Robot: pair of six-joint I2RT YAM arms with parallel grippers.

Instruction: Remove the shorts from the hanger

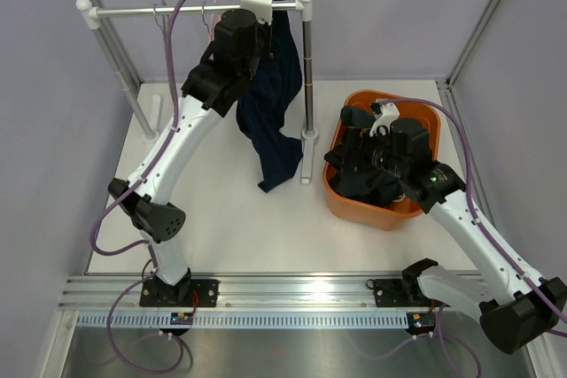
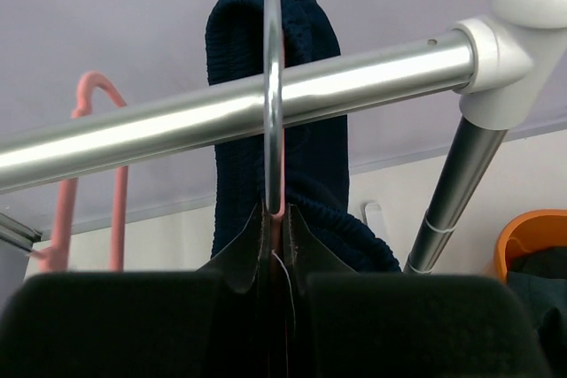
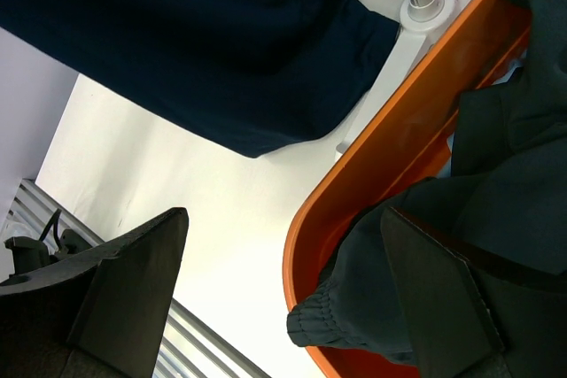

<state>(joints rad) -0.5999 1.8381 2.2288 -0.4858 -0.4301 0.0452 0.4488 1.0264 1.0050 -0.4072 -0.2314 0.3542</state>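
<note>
The navy shorts (image 1: 273, 95) hang at the right end of the rail (image 1: 133, 12), close to the right upright post (image 1: 307, 68). The cloth falls in a twisted drape, and its lowest corner is down near the desk (image 1: 221, 219) beside the foot of that post. In the left wrist view I see the metal hook of the hanger (image 2: 273, 86) looped over the rail, with navy cloth bunched behind it above and below the bar. The left gripper (image 2: 275, 241) is clenched on the hanger just under the hook, its pads pressed together on the neck. The left arm (image 1: 182, 143) rises from its base at the near edge with the elbow bent low on the left. Its forearm stretches up and away to the rail, and the wrist sits at bar height. A pink hanger (image 2: 89, 174) hangs further left on the same rail, apart from the grip. A dark pair of shorts (image 1: 372, 188) lies in the orange bin (image 1: 352, 210) to the right of the rack. The right gripper (image 3: 282, 219) hovers at the rim of that bin, jaws spread wide and grasping nothing. The right arm (image 1: 474, 227) has its elbow folded back at the near right corner and its forearm angled in toward the bin.
</note>
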